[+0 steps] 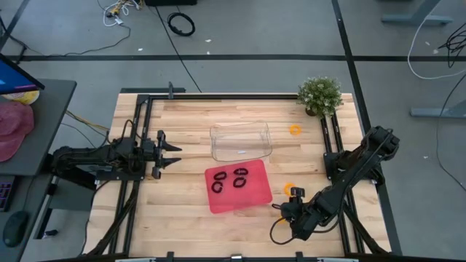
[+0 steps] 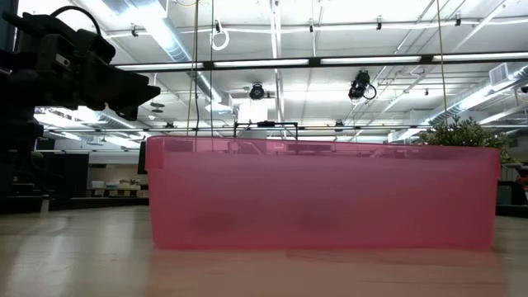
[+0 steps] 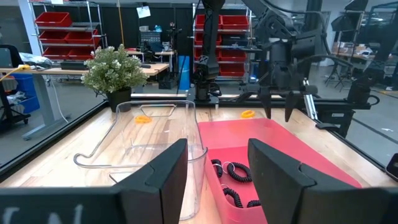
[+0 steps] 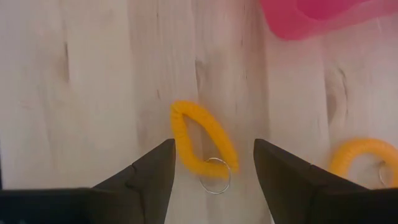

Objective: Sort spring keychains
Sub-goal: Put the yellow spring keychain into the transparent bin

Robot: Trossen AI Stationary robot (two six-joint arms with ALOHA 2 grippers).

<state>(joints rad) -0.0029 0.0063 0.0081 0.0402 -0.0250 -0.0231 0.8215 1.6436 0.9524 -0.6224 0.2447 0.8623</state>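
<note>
Between open right pincer (image 4: 211, 165) fingers, ribbed orange coil keychain (image 4: 202, 138), pale wood table (image 4: 81, 93)

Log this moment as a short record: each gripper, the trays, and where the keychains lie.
right gripper: open, poised above an orange keychain on the table beside the red tray
second orange keychain: on the wood close by
third orange keychain: near the plant
black keychains: four, in the red tray
clear tray: no keychain visible inside
left gripper: open, waiting at the table's left
</note>
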